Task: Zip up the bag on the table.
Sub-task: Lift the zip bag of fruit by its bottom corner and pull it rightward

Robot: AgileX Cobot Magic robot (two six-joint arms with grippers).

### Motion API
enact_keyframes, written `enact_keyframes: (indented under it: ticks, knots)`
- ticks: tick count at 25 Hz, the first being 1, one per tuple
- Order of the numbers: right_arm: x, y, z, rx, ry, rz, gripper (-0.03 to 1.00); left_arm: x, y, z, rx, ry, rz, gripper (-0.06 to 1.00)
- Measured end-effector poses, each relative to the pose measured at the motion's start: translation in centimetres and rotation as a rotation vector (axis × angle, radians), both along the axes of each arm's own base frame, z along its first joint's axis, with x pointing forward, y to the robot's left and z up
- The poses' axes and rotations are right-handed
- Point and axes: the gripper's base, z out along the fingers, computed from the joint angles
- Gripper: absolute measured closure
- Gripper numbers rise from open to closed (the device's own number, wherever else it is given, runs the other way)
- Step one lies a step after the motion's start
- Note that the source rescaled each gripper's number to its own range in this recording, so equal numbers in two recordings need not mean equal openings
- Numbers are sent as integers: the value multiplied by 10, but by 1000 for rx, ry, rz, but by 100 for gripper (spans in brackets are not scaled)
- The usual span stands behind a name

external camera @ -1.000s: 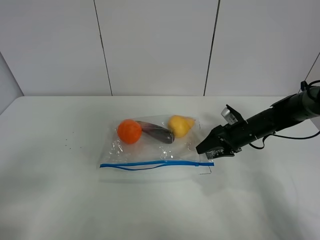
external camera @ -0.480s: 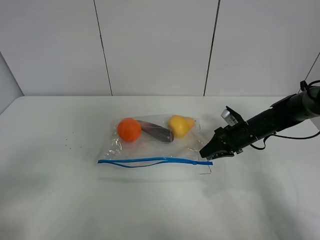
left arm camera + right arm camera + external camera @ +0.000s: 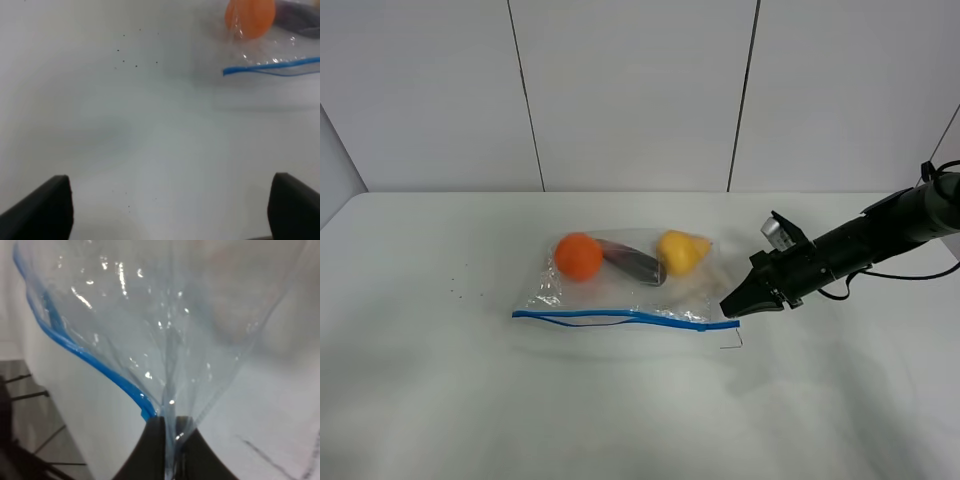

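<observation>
The clear bag (image 3: 620, 290) lies on the white table (image 3: 470, 400), with an orange (image 3: 578, 257), a dark eggplant (image 3: 632, 263) and a yellow pear (image 3: 678, 250) inside. Its blue zip strip (image 3: 620, 316) runs along the near edge, nearly straight. My right gripper (image 3: 732, 308) is shut on the bag's right corner at the end of the strip; the right wrist view shows the clear plastic (image 3: 175, 315) pinched between the fingers (image 3: 155, 440) and the strip beside them. My left gripper (image 3: 170, 210) is open and empty, well away from the bag's left end (image 3: 270, 66).
Small dark specks (image 3: 455, 292) mark the table to the left of the bag. A panelled white wall (image 3: 630, 90) rises behind the table's far edge. The right arm (image 3: 860, 240) and its cable reach in from the right.
My right gripper has lifted and drawn the bag's right corner slightly. The blue strip has shifted a little back and to the left, and the sagging gap in it remains.
</observation>
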Motion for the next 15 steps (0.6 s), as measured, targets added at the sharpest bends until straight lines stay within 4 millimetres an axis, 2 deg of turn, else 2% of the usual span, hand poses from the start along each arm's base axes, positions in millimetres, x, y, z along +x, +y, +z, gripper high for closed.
enact_keyframes:
  ticks: [6,15]
  knots:
    - [1,7,11,136,34,-31,97,0,0,0,0,0,0,-6]
    - [7,10,16,204,126,-168,97,0,0,0,0,0,0,-6]
